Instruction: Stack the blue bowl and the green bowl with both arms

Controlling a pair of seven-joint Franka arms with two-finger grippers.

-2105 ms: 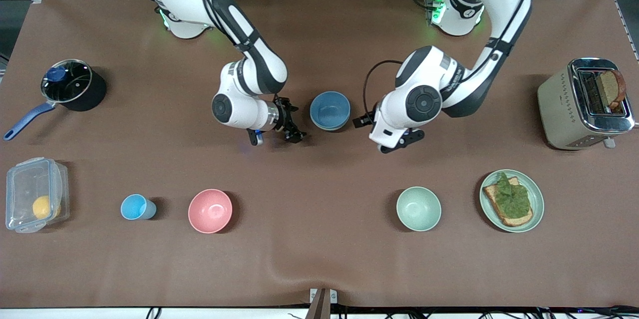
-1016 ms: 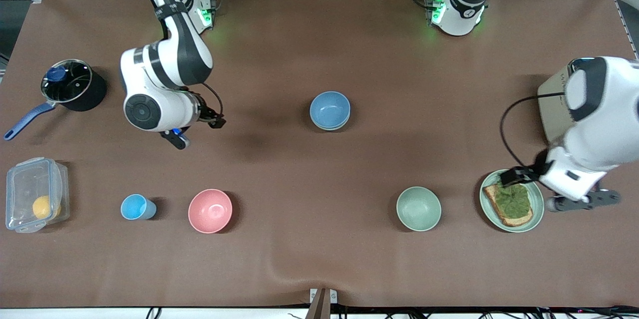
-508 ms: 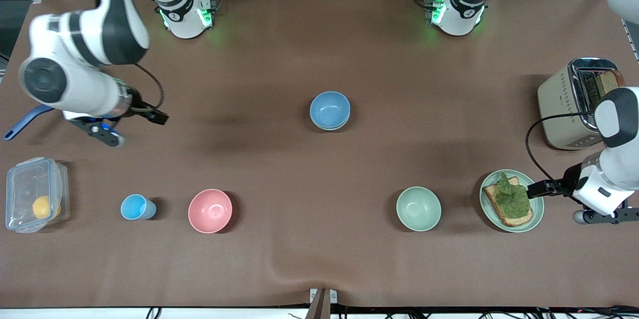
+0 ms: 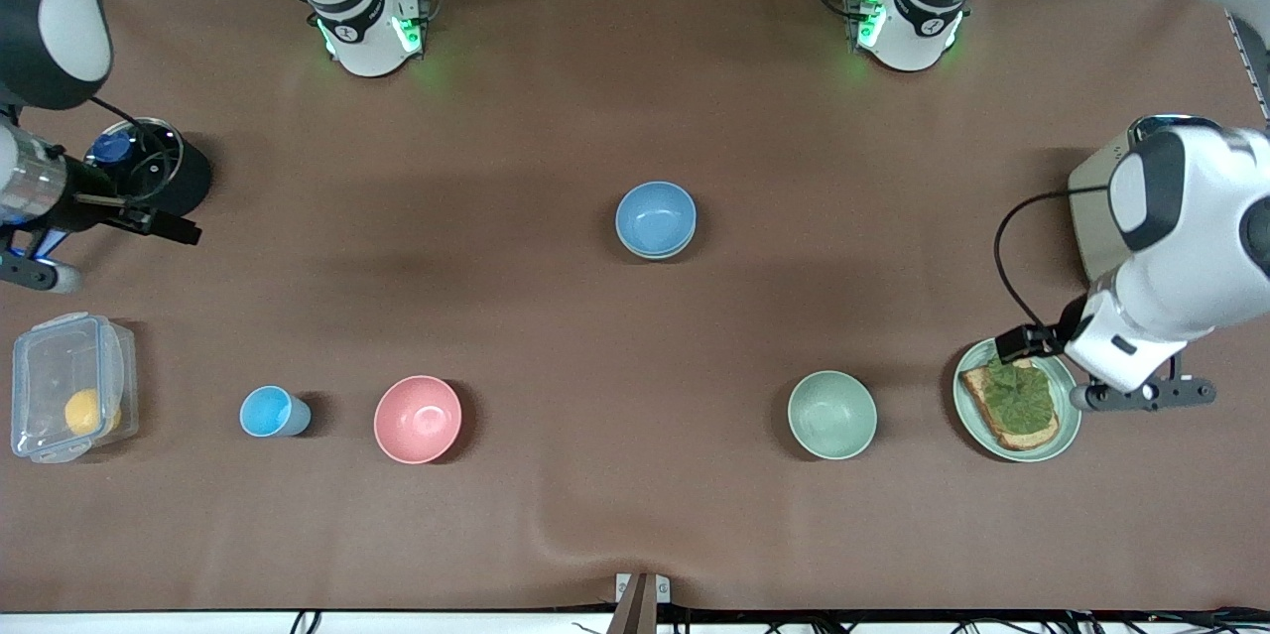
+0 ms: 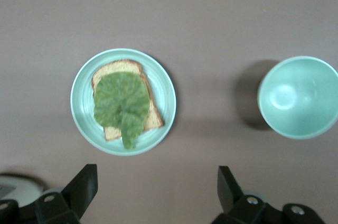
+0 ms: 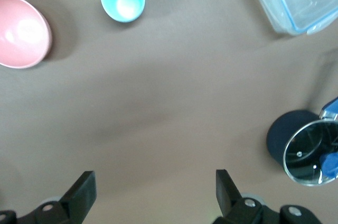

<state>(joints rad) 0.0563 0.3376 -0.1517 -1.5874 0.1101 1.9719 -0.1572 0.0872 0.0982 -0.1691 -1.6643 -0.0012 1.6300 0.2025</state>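
- Reading the front view as a clock face centred on the middle of the tabletop point(image 4: 556, 98), the blue bowl point(image 4: 655, 215) sits close to centre, toward 12 o'clock.
- A pale rim shows just under the blue bowl's edge on the side nearer the camera. I take this for the bowl's own side, with the blue bowl standing alone.
- About two seconds ago both grippers stood close on either side of this bowl. Both arms have since swung out to their own ends of the tabletop, and the bowl has not shifted.
- The left gripper point(image 5: 156, 187) now hangs out near 4 o'clock, over the tabletop just beside the plate point(image 4: 1068, 416) of toast. Its jaws are wide apart and hold nothing.
- The right gripper point(image 6: 153, 189) is out at 9 o'clock, over the tabletop near the saucepan point(image 4: 149, 168). Its jaws are also spread and empty.
- Untouched, away from the blue bowl: the green bowl point(image 4: 831, 414) between 4 and 5 o'clock, and a pink bowl point(image 4: 418, 419) between 7 and 8 o'clock with a light-blue cup point(image 4: 270, 412) beside it.
- Judgement: with both jaws released and both arms withdrawn, the stacking is not yet done. It is still left for the arms to stack the two bowls, and nothing near the blue bowl threatens to disturb it.
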